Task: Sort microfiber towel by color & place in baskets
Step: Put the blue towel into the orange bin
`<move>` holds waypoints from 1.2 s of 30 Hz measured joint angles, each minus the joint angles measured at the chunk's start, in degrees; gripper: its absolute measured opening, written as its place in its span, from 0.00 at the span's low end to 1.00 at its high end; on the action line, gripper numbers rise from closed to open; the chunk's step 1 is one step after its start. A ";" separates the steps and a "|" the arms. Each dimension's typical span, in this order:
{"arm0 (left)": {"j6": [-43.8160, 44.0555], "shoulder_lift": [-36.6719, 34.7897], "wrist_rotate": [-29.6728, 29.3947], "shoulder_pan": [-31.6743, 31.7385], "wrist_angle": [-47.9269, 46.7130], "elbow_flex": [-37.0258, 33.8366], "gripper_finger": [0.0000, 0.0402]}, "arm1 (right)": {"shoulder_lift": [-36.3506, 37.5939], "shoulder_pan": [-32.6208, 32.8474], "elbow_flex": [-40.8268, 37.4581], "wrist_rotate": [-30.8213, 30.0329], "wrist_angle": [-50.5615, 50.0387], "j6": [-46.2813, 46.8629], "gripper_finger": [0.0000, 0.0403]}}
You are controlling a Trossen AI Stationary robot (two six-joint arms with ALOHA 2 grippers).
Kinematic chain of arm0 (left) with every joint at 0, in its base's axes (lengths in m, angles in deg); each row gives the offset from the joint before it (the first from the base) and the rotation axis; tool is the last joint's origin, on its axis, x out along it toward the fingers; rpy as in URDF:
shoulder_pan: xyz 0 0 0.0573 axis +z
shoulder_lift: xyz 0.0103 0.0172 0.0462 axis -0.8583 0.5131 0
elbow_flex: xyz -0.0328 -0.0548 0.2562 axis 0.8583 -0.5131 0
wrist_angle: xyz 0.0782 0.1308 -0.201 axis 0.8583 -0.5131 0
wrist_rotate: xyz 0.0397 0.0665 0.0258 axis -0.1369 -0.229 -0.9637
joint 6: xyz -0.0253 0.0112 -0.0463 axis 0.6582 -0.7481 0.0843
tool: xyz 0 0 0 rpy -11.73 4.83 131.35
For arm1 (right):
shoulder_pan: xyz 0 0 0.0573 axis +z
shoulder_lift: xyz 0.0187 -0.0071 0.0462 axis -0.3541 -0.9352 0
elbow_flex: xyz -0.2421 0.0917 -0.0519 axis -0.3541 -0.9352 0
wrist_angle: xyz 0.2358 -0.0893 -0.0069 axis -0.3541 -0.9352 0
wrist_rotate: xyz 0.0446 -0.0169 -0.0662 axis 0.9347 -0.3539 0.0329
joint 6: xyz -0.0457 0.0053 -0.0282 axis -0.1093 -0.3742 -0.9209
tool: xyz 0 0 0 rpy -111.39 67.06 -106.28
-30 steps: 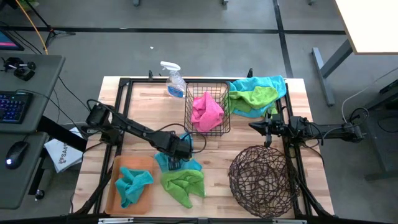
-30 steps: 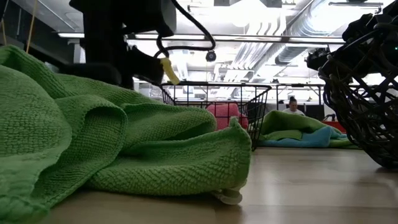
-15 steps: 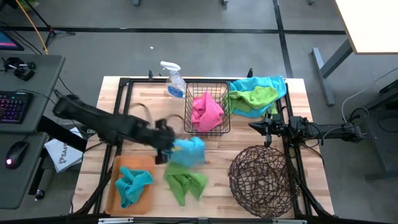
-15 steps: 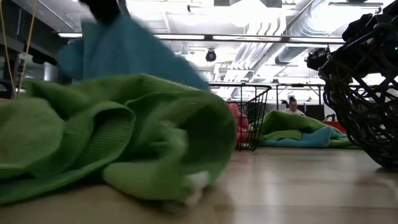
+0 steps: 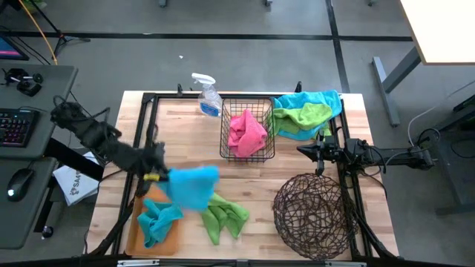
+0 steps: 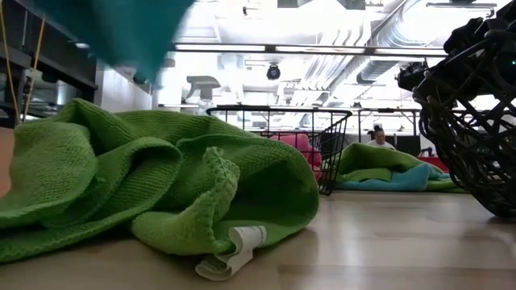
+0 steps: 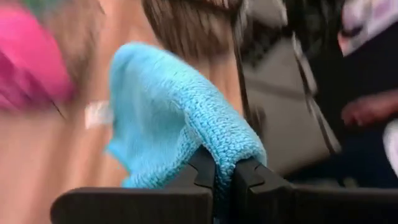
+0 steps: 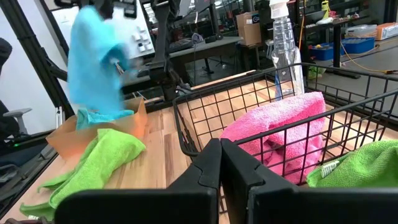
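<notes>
- Left gripper (image 5: 157,175) is in the air over the worktop's front-left area, just behind the orange tray (image 5: 135,222). Jaws clamped on a blue towel (image 5: 191,185); the pinch shows clearly in the left wrist view (image 7: 180,118).
- The blue towel hangs off the worktop, spread over the gap between the tray and the green towel (image 5: 223,218). In the low view only its lower edge shows (image 6: 121,32).
- Green towel lies crumpled near the front edge, about mid-width, between the tray and the twig basket (image 5: 315,215). A white label tag (image 6: 234,250) sticks out of its fold.
- The orange tray sits in the front-left corner with another blue towel (image 5: 157,219) bunched in it.
- Black wire basket (image 5: 247,127) is near the back edge, centre, holding a pink towel (image 5: 246,132).
- The twig basket is in the front-right area; can't tell what's inside.
- A pile of blue and green towels (image 5: 306,113) sits in the back-right corner, just beside the wire basket.
- Spray bottle (image 5: 207,95) stands at the back edge, just left of the wire basket.
- Right gripper (image 5: 306,151) waits near the right edge, between the towel pile and the twig basket, jaws together (image 8: 219,158), holding nothing.
</notes>
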 joint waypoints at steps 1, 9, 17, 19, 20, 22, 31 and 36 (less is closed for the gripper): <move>2.86 1.02 1.31 -1.90 -3.03 0.91 0.00 | 0.01 -0.01 0.00 0.01 0.00 0.00 0.00; 23.99 9.86 6.80 -16.32 -24.38 9.73 0.00 | 0.01 0.00 0.02 0.00 -0.01 0.00 0.00; 37.81 15.10 16.44 -24.50 -39.56 10.72 0.00 | 0.00 -0.01 0.00 0.01 0.00 0.00 0.00; 38.24 15.20 17.28 -25.55 -38.89 10.72 0.00 | 0.01 -0.01 0.01 0.01 -0.02 0.00 0.00; 38.66 15.20 17.25 -25.79 -39.01 10.80 0.00 | 0.00 0.01 0.01 0.01 0.00 0.00 0.00; 39.28 15.17 17.24 -25.74 -39.23 11.57 0.00 | 0.00 -0.01 0.02 -0.01 0.00 0.00 0.00; 37.25 15.06 6.55 -21.94 -39.09 17.63 0.00 | 0.00 -0.01 0.01 0.00 0.00 0.00 0.00; 33.93 15.48 3.66 -18.98 -39.18 17.13 0.00 | 0.01 -0.01 0.00 0.01 -0.01 0.00 0.00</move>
